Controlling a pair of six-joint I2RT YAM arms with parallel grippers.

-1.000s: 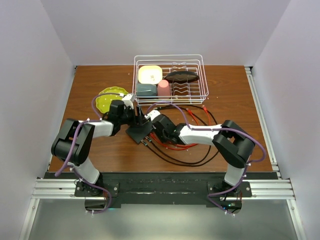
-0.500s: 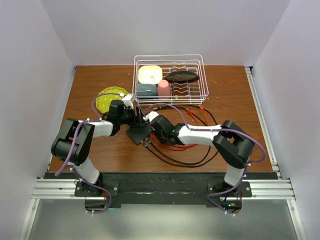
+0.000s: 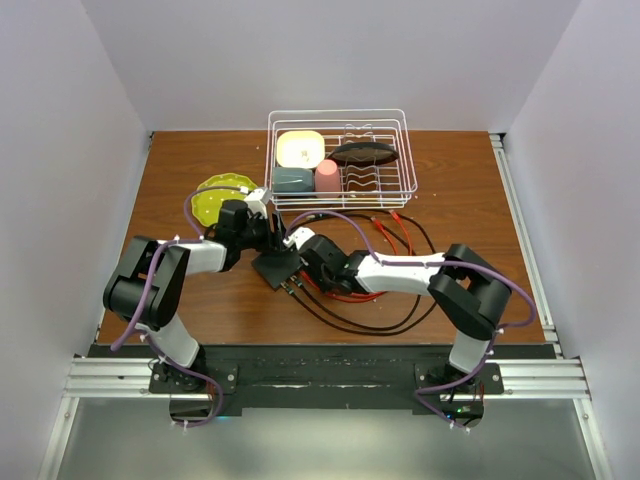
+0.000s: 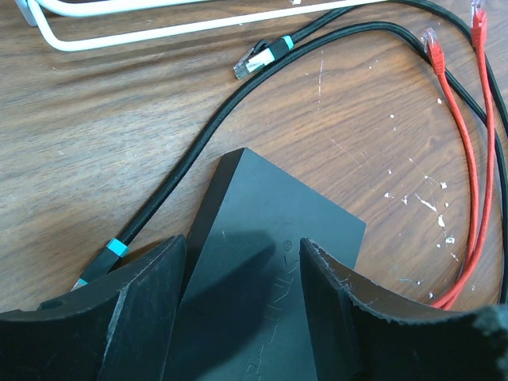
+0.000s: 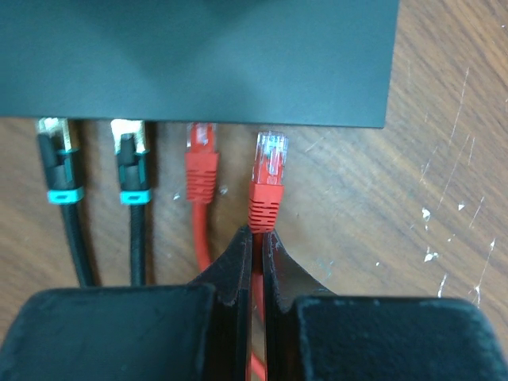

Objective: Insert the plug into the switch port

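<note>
The switch (image 3: 277,266) is a flat black box on the wooden table. My left gripper (image 4: 242,254) is part open, with a corner of the switch (image 4: 270,238) between its fingers. My right gripper (image 5: 255,234) is shut on a red cable just behind its red plug (image 5: 269,178). The plug's clear tip points at the port edge of the switch (image 5: 198,55) and stops a little short of it. To the left, two black plugs (image 5: 59,159) and another red plug (image 5: 201,159) sit in ports. In the top view the right gripper (image 3: 303,260) is at the switch's near-right edge.
A white wire dish rack (image 3: 340,120) with dishes stands behind the switch, and a green plate (image 3: 212,202) lies to its left. Loose black and red cables (image 3: 380,290) loop across the table to the right. A loose black plug (image 4: 254,59) and red plugs (image 4: 432,40) lie beyond the switch.
My right gripper has shifted slightly, carrying the red plug with it. The left jaws have narrowed slightly at the switch.
</note>
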